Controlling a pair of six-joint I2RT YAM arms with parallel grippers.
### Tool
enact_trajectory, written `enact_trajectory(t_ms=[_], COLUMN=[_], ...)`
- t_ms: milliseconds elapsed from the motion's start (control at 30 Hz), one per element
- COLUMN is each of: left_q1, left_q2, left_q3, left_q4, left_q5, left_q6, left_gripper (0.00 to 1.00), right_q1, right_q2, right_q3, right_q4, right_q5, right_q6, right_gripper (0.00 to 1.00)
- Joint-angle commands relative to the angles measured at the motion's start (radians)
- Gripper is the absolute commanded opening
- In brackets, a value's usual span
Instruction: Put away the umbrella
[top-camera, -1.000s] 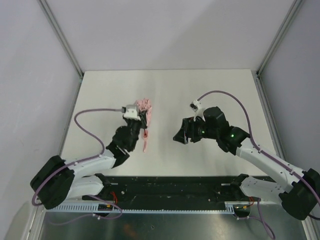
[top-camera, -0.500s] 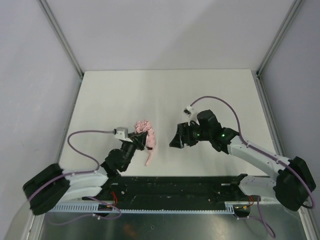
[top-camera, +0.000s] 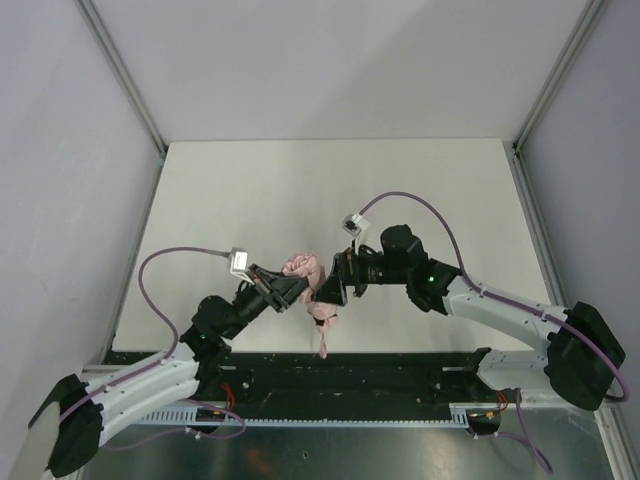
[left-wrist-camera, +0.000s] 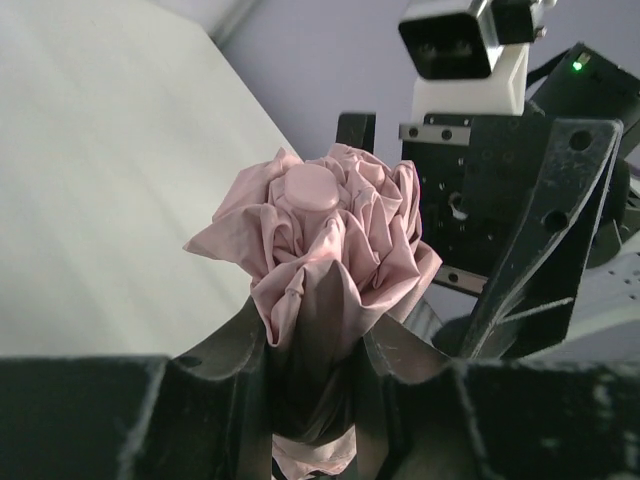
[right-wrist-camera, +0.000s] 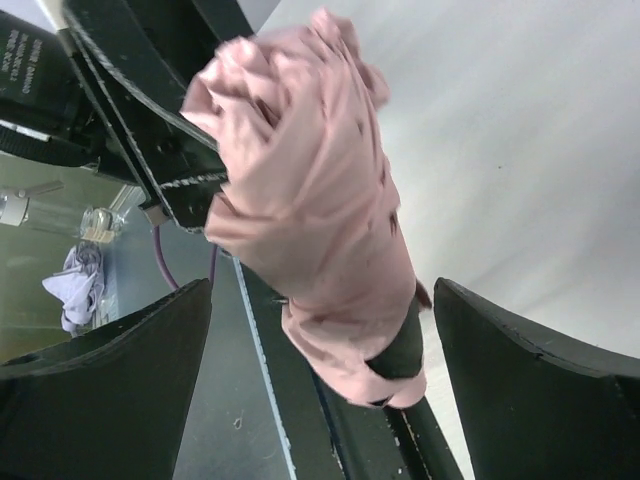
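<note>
Gripping the umbrella (left-wrist-camera: 325, 230) around its bunched pink fabric, the left gripper (left-wrist-camera: 315, 350) is clamped on it over the near middle of the table (top-camera: 220, 190). The right gripper (right-wrist-camera: 320, 350) is spread wide there, one finger on either side of the bundle. Whether they touch the cloth is unclear. A pink end hangs toward the table's near edge.
</note>
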Motion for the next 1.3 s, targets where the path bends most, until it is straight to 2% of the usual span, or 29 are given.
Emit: enact_trajectory(t_ms=[0, 167, 233, 300, 400, 500, 533, 667, 833, 967, 1033, 1133, 1267], left_q1=[0.034, 0.073, 0.093, 0.111, 0.16, 0.237, 0.265, 0.372, 0.466, 0.45, 0.432, 0.399, 0.341], left_q2=[0.005, 0.01, 0.013, 0.014, 0.025, 0.048, 0.054, 0.063, 0.046, 0.047, 0.054, 0.089, 0.119], left_q3=[0.086, 0.106, 0.114, 0.116, 0.115, 0.123, 0.125, 0.117, 0.104, 0.126, 0.136, 0.159, 0.186], left_q4=[0.025, 0.031, 0.033, 0.034, 0.034, 0.034, 0.034, 0.032, 0.024, -0.003, -0.014, -0.018, -0.018], left_q5=[0.179, 0.216, 0.243, 0.264, 0.311, 0.404, 0.436, 0.531, 0.585, 0.596, 0.604, 0.663, 0.739], left_q6=[-0.159, -0.221, -0.243, -0.264, -0.315, -0.352, -0.365, -0.384, -0.377, -0.338, -0.34, -0.354, -0.336], left_gripper=[0.0, 0.01, 0.08, 0.28, 0.62, 0.89, 0.95, 0.99, 0.99, 0.99, 0.99, 0.99, 0.99], right_q1=[-0.001, 0.009, 0.007, 0.001, -0.024, -0.073, -0.096, -0.205, -0.433, -0.673, -0.771, -0.872, -0.946], right_q2=[0.011, 0.071, 0.085, 0.091, 0.089, 0.1, 0.104, 0.116, 0.18, 0.33, 0.432, 0.593, 0.785], right_q3=[0.043, 0.045, 0.044, 0.04, 0.027, 0.022, 0.022, 0.022, 0.022, 0.064, 0.124, 0.255, 0.437], right_q4=[0.067, 0.128, 0.135, 0.17, 0.255, 0.303, 0.311, 0.29, 0.241, 0.279, 0.277, 0.293, 0.339], right_q5=[-0.054, -0.155, -0.168, -0.2, -0.235, -0.281, -0.3, -0.329, -0.328, -0.301, -0.239, -0.177, -0.139], right_q6=[-0.024, 0.018, 0.029, 0.047, 0.093, 0.146, 0.164, 0.194, 0.229, 0.25, 0.241, 0.272, 0.398], right_gripper=[0.93, 0.71, 0.62, 0.52, 0.3, 0.2, 0.17, 0.13, 0.16, 0.19, 0.2, 0.2, 0.2])
